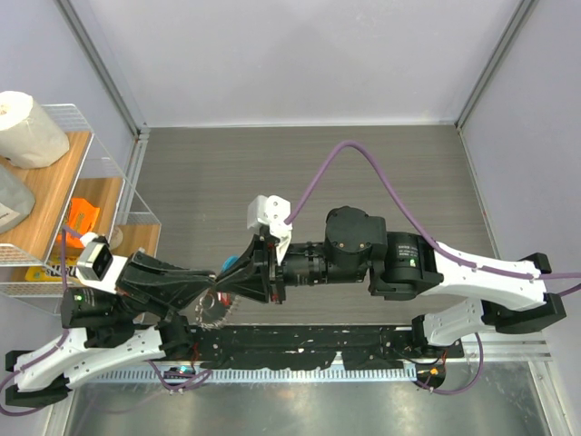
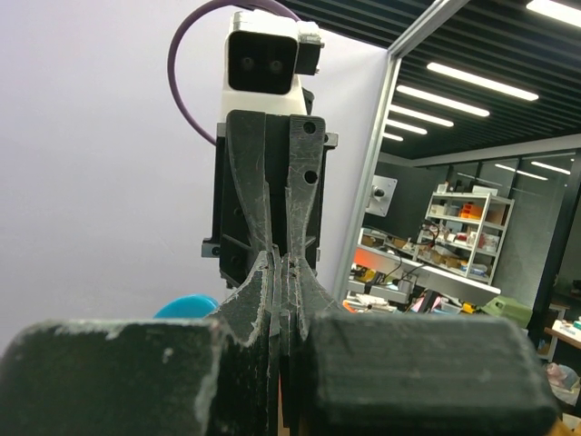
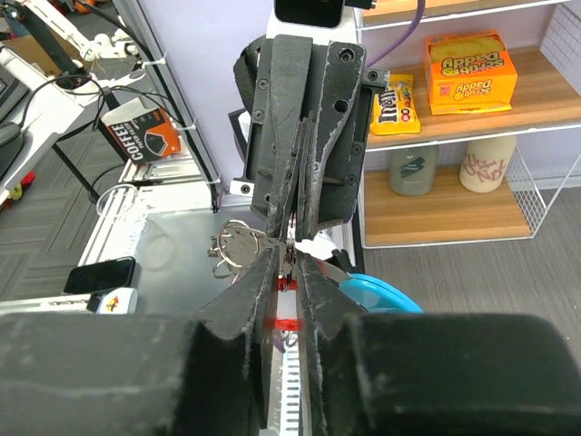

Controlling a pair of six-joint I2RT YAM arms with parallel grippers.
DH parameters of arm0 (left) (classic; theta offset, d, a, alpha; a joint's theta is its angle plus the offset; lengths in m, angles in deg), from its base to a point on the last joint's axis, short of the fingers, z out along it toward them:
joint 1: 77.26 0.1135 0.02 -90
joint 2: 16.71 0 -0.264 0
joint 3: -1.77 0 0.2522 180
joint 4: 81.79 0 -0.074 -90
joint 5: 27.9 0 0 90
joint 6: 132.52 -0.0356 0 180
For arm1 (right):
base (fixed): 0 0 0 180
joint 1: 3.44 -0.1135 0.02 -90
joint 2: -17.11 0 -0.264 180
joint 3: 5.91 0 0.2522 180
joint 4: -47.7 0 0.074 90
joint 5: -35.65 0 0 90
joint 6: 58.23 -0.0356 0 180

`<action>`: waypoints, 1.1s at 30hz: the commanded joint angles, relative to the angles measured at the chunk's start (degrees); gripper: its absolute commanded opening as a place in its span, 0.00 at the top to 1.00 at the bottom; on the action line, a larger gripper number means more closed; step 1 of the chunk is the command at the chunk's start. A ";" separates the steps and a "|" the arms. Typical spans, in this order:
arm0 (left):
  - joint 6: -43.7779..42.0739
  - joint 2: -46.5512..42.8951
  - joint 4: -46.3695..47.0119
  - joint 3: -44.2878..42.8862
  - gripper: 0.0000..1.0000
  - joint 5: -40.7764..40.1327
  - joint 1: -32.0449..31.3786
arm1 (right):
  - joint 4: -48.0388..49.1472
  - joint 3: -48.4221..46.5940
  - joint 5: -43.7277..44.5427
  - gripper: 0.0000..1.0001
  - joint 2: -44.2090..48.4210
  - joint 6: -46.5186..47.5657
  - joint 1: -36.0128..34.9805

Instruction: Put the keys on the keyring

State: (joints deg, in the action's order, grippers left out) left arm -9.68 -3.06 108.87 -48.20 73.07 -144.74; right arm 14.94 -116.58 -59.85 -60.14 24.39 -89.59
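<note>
My two grippers meet tip to tip near the table's front edge. My left gripper comes in from the left, my right gripper from the right. In the right wrist view my right gripper is closing on the small red-headed key. The left gripper's fingers face it, shut on the silvery keyring, whose loops hang to the left. The keyring's light-blue tag hangs beside the tips and also shows in the top view. In the left wrist view my left gripper is shut and the tag peeks out at the left.
A wire shelf stands at the left with a paper roll and an orange box. A black rail runs along the near edge. A phone lies on the metal sheet.
</note>
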 commanded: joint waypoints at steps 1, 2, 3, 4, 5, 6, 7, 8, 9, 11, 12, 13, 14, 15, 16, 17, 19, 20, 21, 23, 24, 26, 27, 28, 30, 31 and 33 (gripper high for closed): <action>0.21 -0.64 3.00 -0.27 1.00 -0.94 -0.10 | 1.16 -2.68 1.19 0.83 -0.18 0.70 -0.34; 0.12 -0.64 2.91 -0.27 1.00 -0.94 -0.10 | 1.16 -2.76 1.19 0.84 -0.27 0.96 -0.34; 0.21 -0.73 2.91 -0.27 1.00 -0.85 -0.02 | 1.25 -2.68 1.36 0.86 -0.09 1.05 -0.42; 0.12 -0.64 2.91 -0.27 1.00 -0.94 -0.10 | 1.34 -2.68 1.54 0.88 -0.18 1.22 -0.42; 0.21 -0.64 2.91 -0.27 1.00 -0.85 -0.02 | 1.34 -2.76 1.72 0.94 -0.09 1.49 -0.42; 0.38 -0.73 2.91 -0.09 1.00 -1.03 -0.02 | 1.25 -3.03 1.98 0.94 -0.09 1.58 -0.51; 0.38 -0.73 3.00 0.17 1.00 -1.20 -0.10 | 1.08 -3.03 2.24 0.94 -0.18 1.75 -0.60; 0.56 -0.82 2.91 0.34 1.00 -1.47 -0.10 | 0.55 -3.38 2.33 0.94 -0.27 1.93 -0.69; 0.82 -0.90 2.82 0.61 1.00 -1.73 -0.10 | 0.20 -3.55 2.51 0.94 -0.44 2.28 -0.77; 1.61 -1.26 2.12 0.96 1.00 -2.52 -0.02 | -1.20 -3.99 2.86 0.94 -0.27 3.07 -1.04; 1.79 -1.34 1.07 0.87 1.00 -2.78 -0.10 | -2.43 -4.17 2.86 0.94 -0.09 3.16 -1.13; 2.14 -1.52 -1.03 0.44 1.00 -3.22 -0.10 | -3.05 -4.61 2.86 0.94 0.17 3.33 -1.04; 2.31 -1.61 -3.40 -0.09 0.99 -3.57 -0.02 | -5.14 -4.70 2.86 0.94 0.35 3.51 -1.13; 2.49 -1.78 -7.07 -1.05 0.95 -3.75 -0.19 | -6.12 -5.13 2.86 0.94 0.70 3.68 -1.04; 2.49 -1.87 -9.63 -1.84 0.89 -3.67 -0.02 | -8.31 -5.31 2.77 0.94 1.05 3.60 -1.21; 2.58 -2.05 -12.70 -2.63 0.85 -3.49 -0.10 | -9.20 -5.31 2.42 0.94 1.40 3.68 -1.13; 2.67 -2.75 -17.29 -3.52 0.78 -3.58 -0.10 | -12.19 -5.23 0.93 0.94 1.93 3.60 -1.04; 2.75 -3.19 -18.96 -3.61 0.75 -3.58 -0.02 | -13.50 -5.31 -0.38 0.94 2.45 3.51 -1.04; 2.84 -3.71 -19.93 -3.70 0.70 -3.32 -0.02 | -14.73 -5.14 -1.17 0.94 2.46 3.25 -1.04; 2.76 -4.33 -23.00 -4.39 0.65 -2.27 -0.10 | -16.23 -5.14 -3.20 0.94 2.81 2.90 -1.04; 2.49 -4.33 -24.24 -4.92 0.63 -1.30 -0.19 | -16.94 -5.57 -3.64 0.94 2.81 2.89 -1.13; 2.05 -3.90 -28.36 -6.59 0.60 0.63 -0.10 | -18.87 -6.10 -4.08 0.94 2.55 2.81 -0.95; 1.79 -3.55 -29.86 -7.29 0.59 1.68 -0.10 | -19.83 -6.28 -4.69 0.94 2.55 2.55 -0.86; 1.79 -3.19 -31.27 -8.08 0.59 2.04 -0.10 | -20.28 -6.80 -5.13 0.94 2.02 2.46 -0.69; 1.44 -2.40 -32.68 -9.14 0.57 3.79 -0.02 | -21.16 -7.25 -5.93 0.94 1.32 1.49 -0.42; 1.26 -1.88 -33.21 -9.75 0.56 4.67 -0.02 | -21.34 -7.16 -6.45 0.94 1.14 1.14 -0.34; 0.91 -0.56 -34.35 -10.81 0.55 6.69 -0.19 | -21.16 -6.98 -6.63 0.94 0.88 0.70 -0.34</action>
State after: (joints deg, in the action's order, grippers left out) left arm -7.21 -6.14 78.99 -55.91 74.81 -144.74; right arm -7.36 -120.75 -64.09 -59.99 26.67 -90.16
